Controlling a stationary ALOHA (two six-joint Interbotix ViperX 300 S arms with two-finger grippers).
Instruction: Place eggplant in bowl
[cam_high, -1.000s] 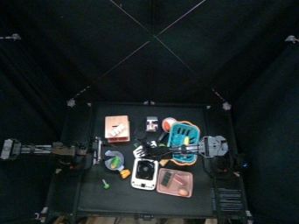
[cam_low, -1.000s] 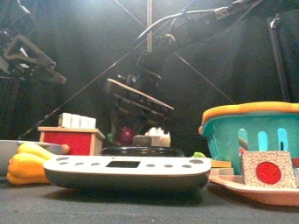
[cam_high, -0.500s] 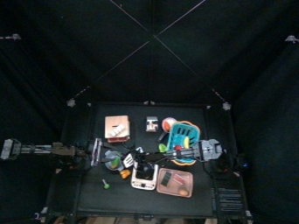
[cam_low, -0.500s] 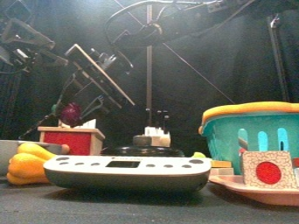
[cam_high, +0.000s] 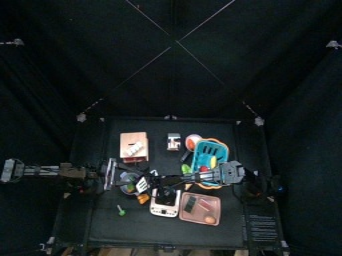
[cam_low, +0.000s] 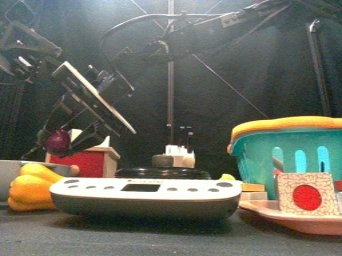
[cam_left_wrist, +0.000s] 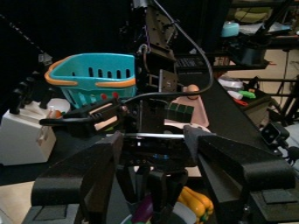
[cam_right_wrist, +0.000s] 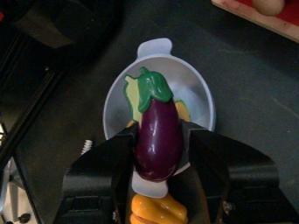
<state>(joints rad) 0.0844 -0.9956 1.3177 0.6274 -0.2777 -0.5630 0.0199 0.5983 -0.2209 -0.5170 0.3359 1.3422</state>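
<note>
My right gripper (cam_right_wrist: 163, 156) is shut on the purple eggplant (cam_right_wrist: 158, 138) with its green cap. It holds the eggplant just over the pale grey bowl (cam_right_wrist: 197, 84), which has a pale green piece in it. In the top view the right arm reaches across to the bowl (cam_high: 124, 183) at the table's left. In the front view the eggplant (cam_low: 56, 143) hangs at the left beside the red box (cam_low: 88, 163), with the bowl's rim (cam_low: 8, 169) at the far left. My left gripper (cam_left_wrist: 158, 188) is open and empty and rests at the left edge (cam_high: 94, 174).
A yellow pepper (cam_low: 32, 186) lies beside the bowl. A white scale (cam_low: 147, 196) sits at the front middle. A teal basket (cam_low: 289, 152) with an orange rim and a pink tray (cam_low: 315, 218) stand at the right. An orange box (cam_high: 134, 146) is at the back left.
My right arm has swung left across the table with the eggplant and come over the bowl. The left arm has risen slightly.
</note>
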